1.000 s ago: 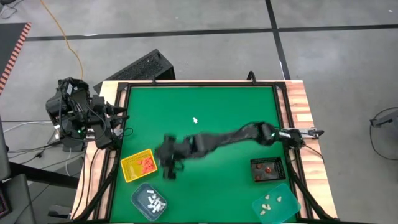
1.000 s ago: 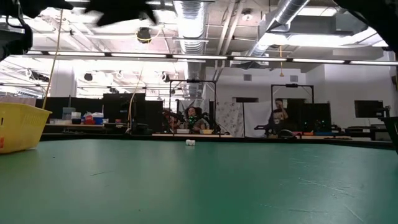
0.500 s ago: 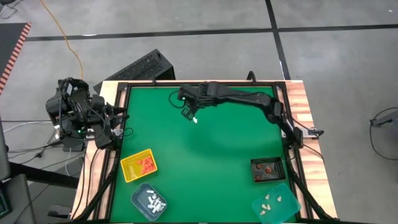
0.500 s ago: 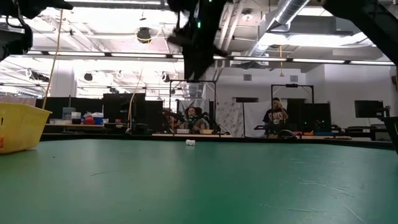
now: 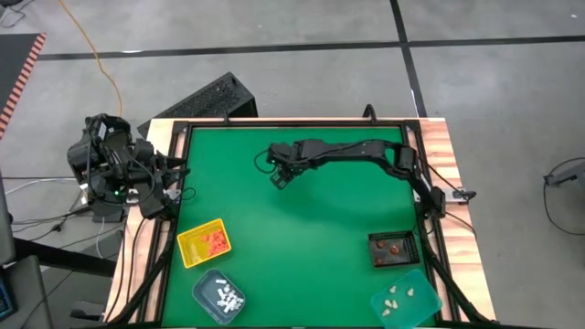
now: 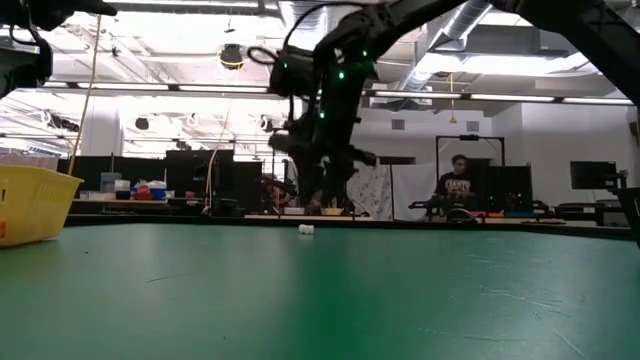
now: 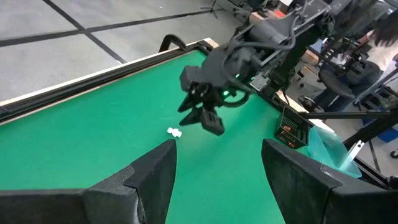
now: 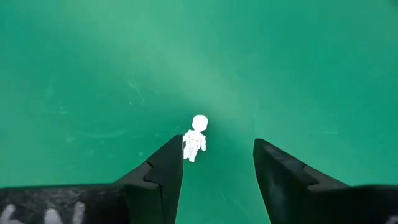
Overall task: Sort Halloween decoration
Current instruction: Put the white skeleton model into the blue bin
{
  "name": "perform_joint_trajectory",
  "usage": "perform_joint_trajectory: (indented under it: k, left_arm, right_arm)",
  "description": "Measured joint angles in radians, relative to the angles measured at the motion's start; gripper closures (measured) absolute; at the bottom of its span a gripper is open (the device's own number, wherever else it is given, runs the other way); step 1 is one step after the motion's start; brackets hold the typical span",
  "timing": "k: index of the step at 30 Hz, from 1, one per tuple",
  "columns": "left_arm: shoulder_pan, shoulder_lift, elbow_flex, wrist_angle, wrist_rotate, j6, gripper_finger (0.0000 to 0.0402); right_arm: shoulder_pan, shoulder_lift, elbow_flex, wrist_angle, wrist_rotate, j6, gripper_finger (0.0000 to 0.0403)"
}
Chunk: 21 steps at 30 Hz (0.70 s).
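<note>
High view: the right gripper (image 5: 281, 178) hangs over the far middle of the green tabletop (image 5: 320, 238). Its fingers (image 8: 163, 171) are open and hold nothing. A little white skeleton figure (image 8: 195, 138) lies flat on the tabletop just beside one finger. Its long side points away from the gripper, round head farthest. The left gripper (image 7: 217, 177) waits off the tabletop's left edge, fingers open.

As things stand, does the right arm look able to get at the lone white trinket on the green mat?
Probably yes. The right claw hangs open just above the white trinket, which lies loose on the bare green mat close to one finger, with nothing beside it. A small sideways shift would centre it.
</note>
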Motion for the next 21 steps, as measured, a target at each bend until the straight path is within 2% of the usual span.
perform_joint_trajectory:
  k: [11,18,21]
  left_arm:
    - [0.000,0.000,0.000,0.000,0.000,-0.006,0.0176]
    - [0.000,0.000,0.000,0.000,-0.001,-0.006,0.0176]
    - [0.000,0.000,0.000,0.000,-0.001,0.005,0.0176]
  right_arm:
    - [0.010,0.000,-0.118,0.191,-0.057,0.083,0.0206]
    - [0.030,0.026,-0.171,0.215,-0.042,0.112,0.0210]
    - [0.039,0.052,-0.167,0.216,-0.048,0.115,0.0225]
